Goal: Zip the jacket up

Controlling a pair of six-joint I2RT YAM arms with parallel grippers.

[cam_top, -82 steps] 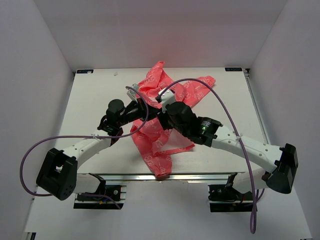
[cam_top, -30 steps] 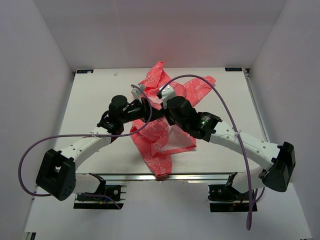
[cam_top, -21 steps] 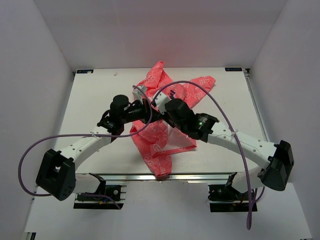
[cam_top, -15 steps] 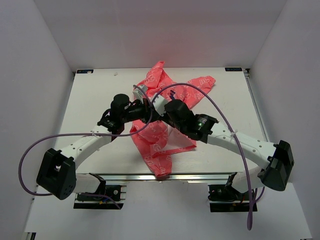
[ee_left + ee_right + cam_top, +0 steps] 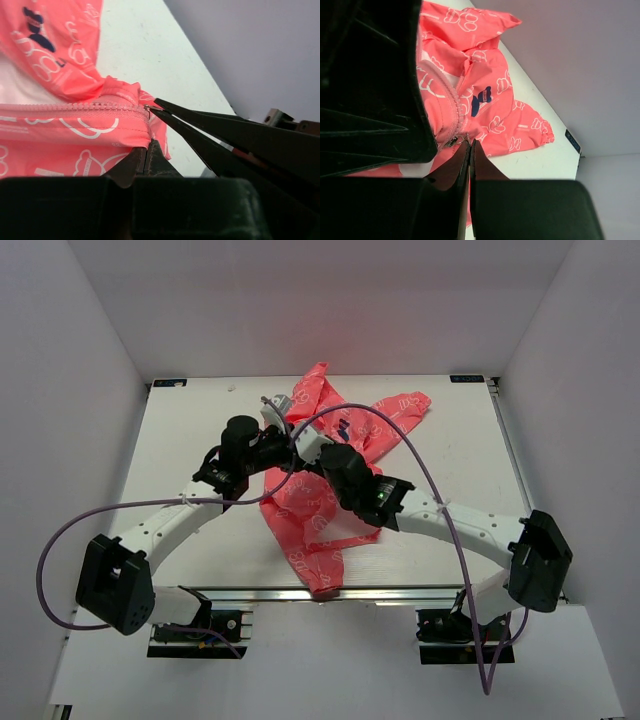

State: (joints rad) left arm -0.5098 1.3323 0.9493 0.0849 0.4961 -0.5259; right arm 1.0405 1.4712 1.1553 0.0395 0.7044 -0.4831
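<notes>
The coral-pink jacket lies crumpled on the white table, with one sleeve reaching to the far right. Both arms meet over its upper middle. My left gripper is shut on the jacket's edge just below the closed zipper. My right gripper is shut on the small metal zipper pull at the end of the zipper teeth. In the left wrist view the right gripper's thin fingers come in from the right to that spot. A dark tag shows on the fabric.
Purple cables loop above both arms. White walls close in the table on three sides. A metal rail runs along the near edge, where the jacket's lower end reaches.
My right gripper has moved a little toward the far side, carrying the pinched part of the jacket with it. The right arm has stretched further across, and the fabric under it has pulled straighter.
</notes>
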